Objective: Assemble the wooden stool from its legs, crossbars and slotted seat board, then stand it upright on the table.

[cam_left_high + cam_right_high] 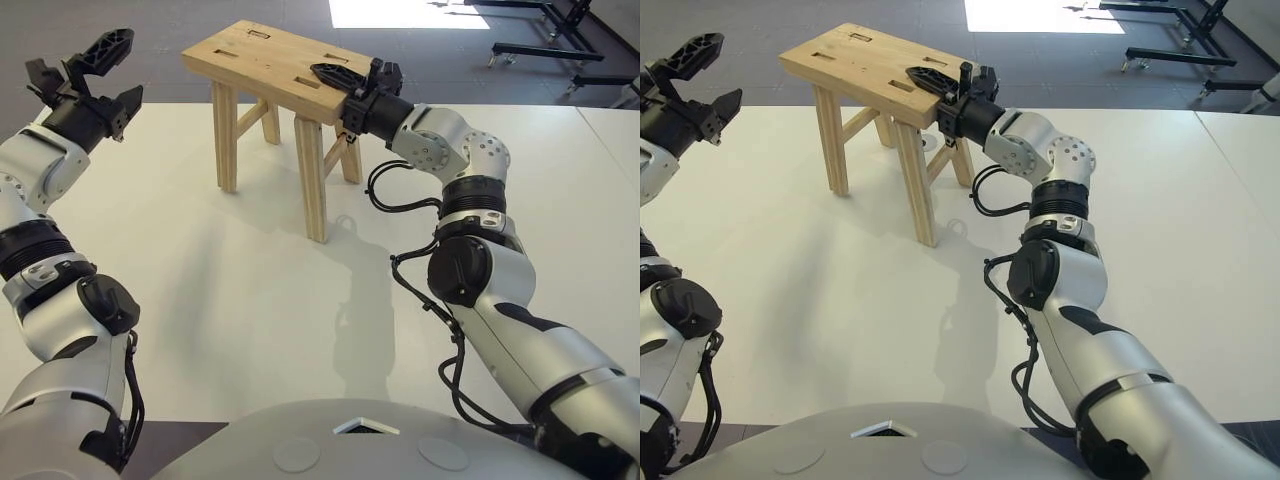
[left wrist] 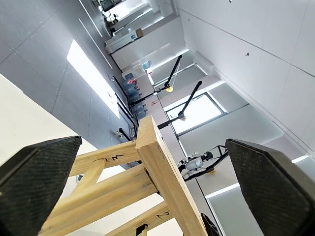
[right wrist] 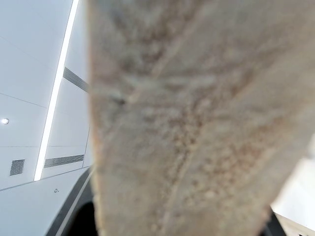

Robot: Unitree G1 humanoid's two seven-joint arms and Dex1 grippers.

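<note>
Left eye view: right hand grips pale, slotted wooden stool

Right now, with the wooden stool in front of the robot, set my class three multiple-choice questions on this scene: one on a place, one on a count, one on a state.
1. Where does the right gripper grip the pale wooden stool?
A. At the edge of its slotted seat board
B. At the foot of a leg
C. On a crossbar

2. How many legs does the stool stand on, upon the white table?
A. Three
B. Four
C. Six

3. What state is the left gripper in?
A. Shut on a crossbar
B. Shut on a leg
C. Open, holding nothing

Answers:
1 A: one black finger lies on the board's top at its edge.
2 B: four legs show beneath the seat.
3 C: its fingers are spread, apart from the stool.
</note>
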